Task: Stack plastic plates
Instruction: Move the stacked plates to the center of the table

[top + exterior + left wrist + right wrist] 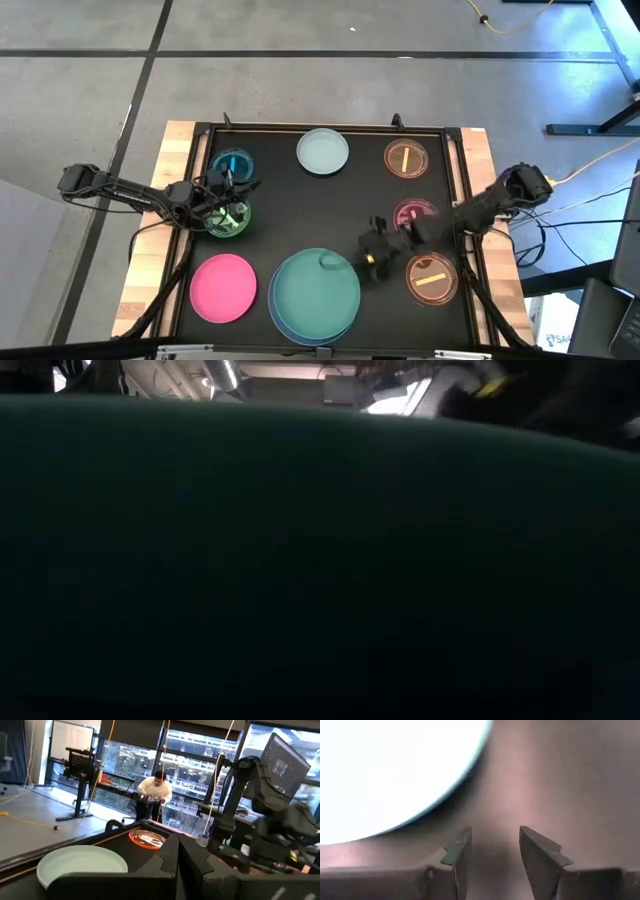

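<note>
The bench (180,160) carries a black mat with the plates spread out. Largest first: the teal plate (316,292) already sits on the light blue plate (290,325) at the near edge, with the pink plate (223,288) just beside them. The pale mint plate (323,151) lies at the far edge.

The right pincer (372,250) hovers just beside the teal plate's rim, jaws open and empty over bare mat, with the magenta dish (414,213) and an orange dish (432,279) near behind it. The pink plate lies across the stack from it — probably the left arm's reach.

The left pincer (232,192) is over the green dish (228,218), beside the blue dish (232,166); I cannot tell its jaws.
</note>
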